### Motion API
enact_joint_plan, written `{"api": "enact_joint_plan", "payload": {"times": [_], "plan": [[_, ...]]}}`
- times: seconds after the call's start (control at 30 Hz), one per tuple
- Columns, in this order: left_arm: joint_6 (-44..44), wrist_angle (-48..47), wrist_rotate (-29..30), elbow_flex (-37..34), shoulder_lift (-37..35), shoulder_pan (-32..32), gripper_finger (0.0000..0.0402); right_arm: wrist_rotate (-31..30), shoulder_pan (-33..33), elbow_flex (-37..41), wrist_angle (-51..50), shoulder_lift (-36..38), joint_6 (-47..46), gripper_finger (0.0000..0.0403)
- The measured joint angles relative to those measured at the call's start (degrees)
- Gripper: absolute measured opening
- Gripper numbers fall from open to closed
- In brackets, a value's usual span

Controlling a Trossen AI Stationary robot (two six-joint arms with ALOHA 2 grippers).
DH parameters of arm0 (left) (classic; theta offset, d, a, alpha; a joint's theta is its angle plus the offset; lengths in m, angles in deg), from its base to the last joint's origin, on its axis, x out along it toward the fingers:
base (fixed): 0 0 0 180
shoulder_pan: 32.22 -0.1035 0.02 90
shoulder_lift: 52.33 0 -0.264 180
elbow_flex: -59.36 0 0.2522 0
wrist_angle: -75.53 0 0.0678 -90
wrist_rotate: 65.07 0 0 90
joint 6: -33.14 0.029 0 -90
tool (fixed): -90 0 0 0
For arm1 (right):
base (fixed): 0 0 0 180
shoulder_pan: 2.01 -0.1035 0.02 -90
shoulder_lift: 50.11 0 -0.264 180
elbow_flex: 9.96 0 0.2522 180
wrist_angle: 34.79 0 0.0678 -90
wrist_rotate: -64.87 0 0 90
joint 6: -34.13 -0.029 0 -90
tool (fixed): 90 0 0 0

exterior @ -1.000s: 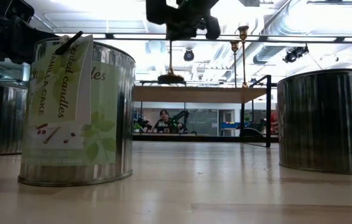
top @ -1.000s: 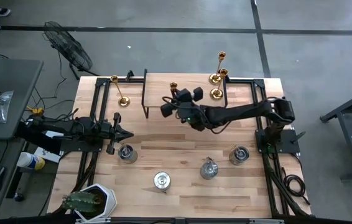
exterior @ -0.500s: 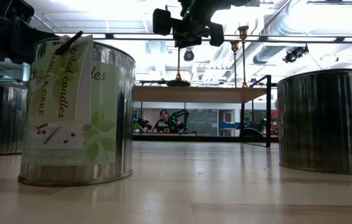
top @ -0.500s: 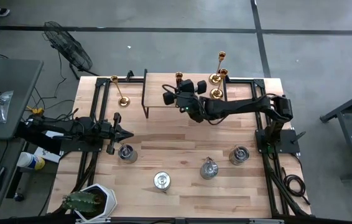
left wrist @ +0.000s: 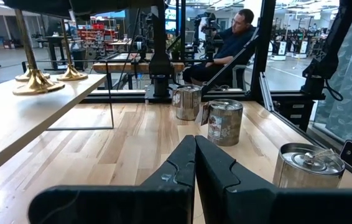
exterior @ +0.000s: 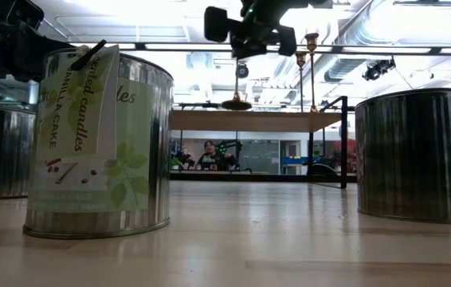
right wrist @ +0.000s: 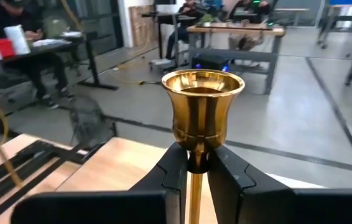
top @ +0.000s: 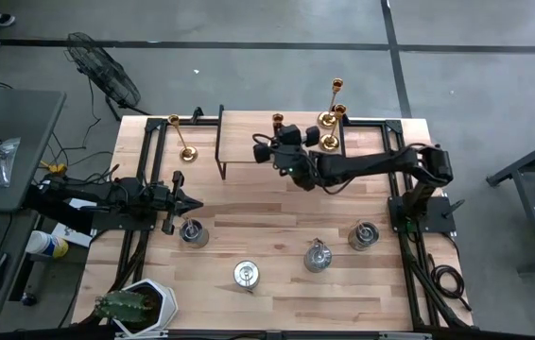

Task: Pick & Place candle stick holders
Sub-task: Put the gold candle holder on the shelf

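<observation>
My right gripper (top: pixel 280 132) is over the raised wooden shelf (top: pixel 249 127) at the table's far side, shut on a gold candlestick (exterior: pixel 236 80). Its round base (exterior: pixel 236 104) hangs just above the shelf top. Two more gold candlesticks (top: pixel 329 142) (top: pixel 328 119) stand on their bases at the shelf's right end. Another (top: pixel 186 153) stands on the table left of the shelf. Several squat silver tins (top: pixel 192 231) (top: pixel 245 274) (top: pixel 318 257) stand on the near half. My left gripper (top: pixel 192 204) is shut and empty, just beyond the leftmost tin. My right gripper pinches the candlestick's thin stem (right wrist: pixel 196 163) between its two fingers (right wrist: pixel 175 171), just below the gold cup (right wrist: pixel 203 102). The candlestick hangs upright below the gripper, its base clear of the shelf by a small gap.
The shelf has a black metal frame (top: pixel 220 142). A potted cactus (top: pixel 126 307) sits at the near left corner. Another tin (top: pixel 363 234) stands at the near right. A person (left wrist: pixel 238 37) sits beyond the table in the left wrist view.
My right gripper has carried the candlestick toward the table's far edge and a little to the right, over the shelf. The candlestick has stayed upright, its base just above the shelf top.
</observation>
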Motion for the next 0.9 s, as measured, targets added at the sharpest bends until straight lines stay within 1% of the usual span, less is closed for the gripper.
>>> {"api": "enact_joint_plan", "payload": {"times": [0.17,0.33,0.5,0.9], "plan": [[0.0,0.0,0.0,0.0,0.0,0.0,0.0,-3.0,-0.9,2.9,-0.2,2.8,-0.1,0.0035],[0.0,0.0,0.0,0.0,0.0,0.0,0.0,-5.1,-1.7,5.1,-0.1,4.6,-3.6,0.0035],[0.0,0.0,0.0,0.0,0.0,0.0,0.0,-9.5,-2.5,7.4,-0.5,6.0,-4.4,0.0034],[0.0,0.0,-0.2,0.0,0.0,0.0,0.0,-10.0,-2.0,8.0,-2.1,6.6,-4.3,0.0034]]}}
